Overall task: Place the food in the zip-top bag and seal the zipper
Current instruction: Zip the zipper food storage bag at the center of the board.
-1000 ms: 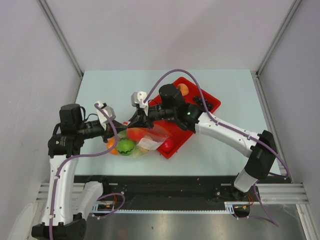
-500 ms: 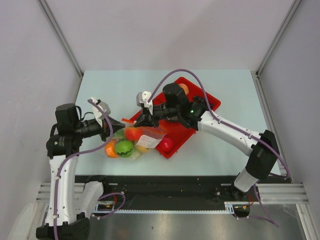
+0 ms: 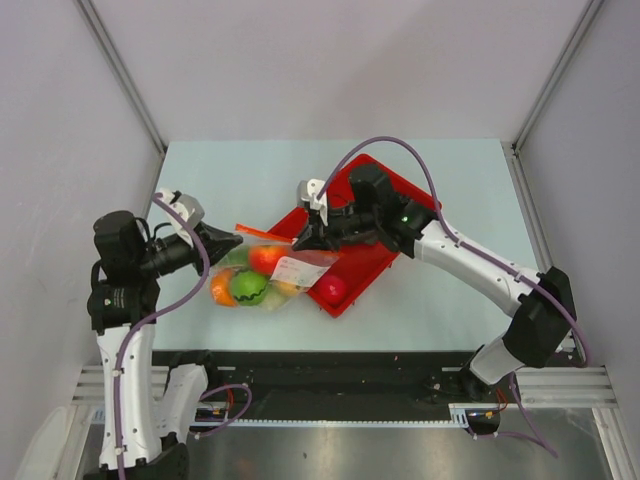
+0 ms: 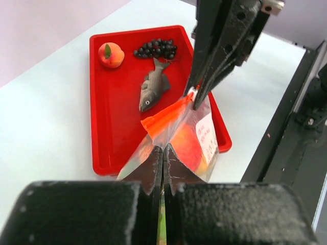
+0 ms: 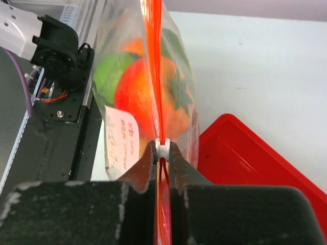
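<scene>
Between the two arms, just beside the red rectangular tray [image 3: 362,264]: clear floppy plastic zip-top bag [image 3: 268,278], stretched along its thin orange-red zipper strip [image 3: 265,234]; inside it, dark-striped green melon [image 3: 248,287], an orange [image 3: 221,291] and a red tomato [image 5: 138,97]; left gripper [image 4: 162,153] pressed together on the bag's left top corner; right gripper [image 5: 162,149] pinching the small white slider tab [image 5: 162,145] partway along the strip. Judged mid-sealing, though with grey toy fish [image 4: 152,92], dark grapes [image 4: 156,48] and peach [image 4: 111,54] lying on the tray. Next: hold the left corner taut; draw the slider straight along the strip; keep loose film out of the track.
</scene>
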`<state>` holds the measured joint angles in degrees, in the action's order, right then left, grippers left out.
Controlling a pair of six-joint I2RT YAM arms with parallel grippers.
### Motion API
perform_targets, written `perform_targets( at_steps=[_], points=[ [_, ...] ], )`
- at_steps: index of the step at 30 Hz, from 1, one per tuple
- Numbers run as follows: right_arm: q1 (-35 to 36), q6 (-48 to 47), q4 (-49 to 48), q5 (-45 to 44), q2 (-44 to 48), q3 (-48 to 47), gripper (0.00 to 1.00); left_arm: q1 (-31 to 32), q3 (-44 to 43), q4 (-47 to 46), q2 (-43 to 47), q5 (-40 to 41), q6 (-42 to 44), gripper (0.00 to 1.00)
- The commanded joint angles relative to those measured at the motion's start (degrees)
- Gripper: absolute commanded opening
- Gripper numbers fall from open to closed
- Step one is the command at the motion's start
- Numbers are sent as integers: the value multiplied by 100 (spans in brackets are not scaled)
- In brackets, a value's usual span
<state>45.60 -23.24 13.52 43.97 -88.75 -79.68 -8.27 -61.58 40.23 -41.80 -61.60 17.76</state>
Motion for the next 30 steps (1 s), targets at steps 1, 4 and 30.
perform_targets(
  at_steps=[1, 4, 30],
  points=[
    [-306, -242, 863, -274, 253, 277, 0, -271, -82, -972, 146, 219, -510, 0],
    [-429, -356, 1029, -266, 358, 400, 0, -324, -126, -1008, 102, 272, -563, 0],
    [-1677, -1402, 2480, -213, 1501, 1323, 0, -456, -179, -1456, -214, 562, -1002, 0]
  ],
)
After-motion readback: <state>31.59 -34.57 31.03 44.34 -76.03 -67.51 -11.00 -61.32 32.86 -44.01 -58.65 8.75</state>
